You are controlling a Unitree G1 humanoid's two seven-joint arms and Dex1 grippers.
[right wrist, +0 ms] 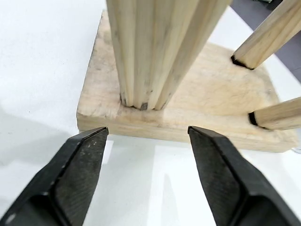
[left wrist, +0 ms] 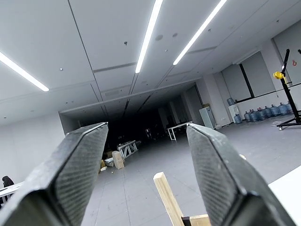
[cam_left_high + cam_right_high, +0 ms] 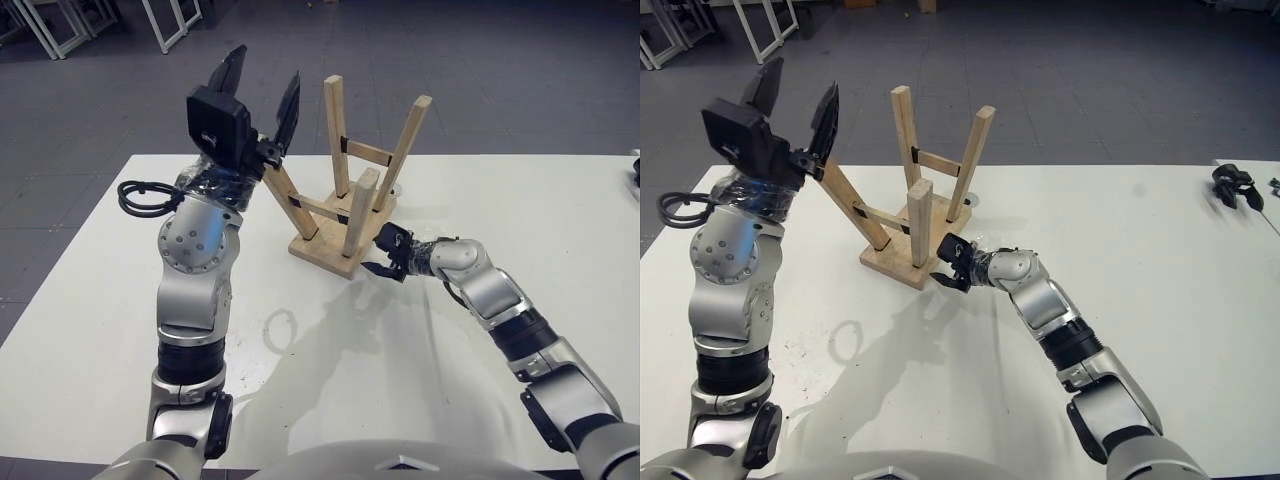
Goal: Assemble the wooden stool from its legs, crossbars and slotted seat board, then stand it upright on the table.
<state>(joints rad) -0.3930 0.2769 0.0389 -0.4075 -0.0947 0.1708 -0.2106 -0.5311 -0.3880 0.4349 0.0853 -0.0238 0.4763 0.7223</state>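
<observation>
The stool (image 3: 345, 200) stands upside down on the white worktop (image 3: 400, 380), a little left of the middle and toward the far edge. Its seat board (image 3: 320, 252) lies flat on the surface and four legs splay upward, joined by a far crossbar (image 3: 368, 152) and a lower left crossbar (image 3: 322, 208). The wood is pale and plain, with dark marks where the legs enter the board.

The left hand (image 3: 266, 63) is raised high over the left part of the worktop, fingers pointing up and spread wide, holding nothing. The top of the left leg (image 3: 290, 200) ends just beside the base of this hand; whether they touch cannot be told. The right hand (image 3: 380, 250) is low on the worktop, just beside the near right corner of the seat board, its fingers parted about that corner's width and gripping nothing. The near leg (image 3: 360, 215) rises right in front of it.

Wide bare worktop lies open on the near side and to the right of the stool. A looped black cable (image 3: 135, 197) hangs by the left arm, and a small black object (image 3: 1235, 187) sits near the far right edge.

Beyond the far edge is a grey floor (image 3: 480, 70) with white frames (image 3: 60, 25) at the far left. The left wrist view looks down a long hall with ceiling strip lights (image 2: 149, 33) and a row of water bottles (image 2: 256, 114).
</observation>
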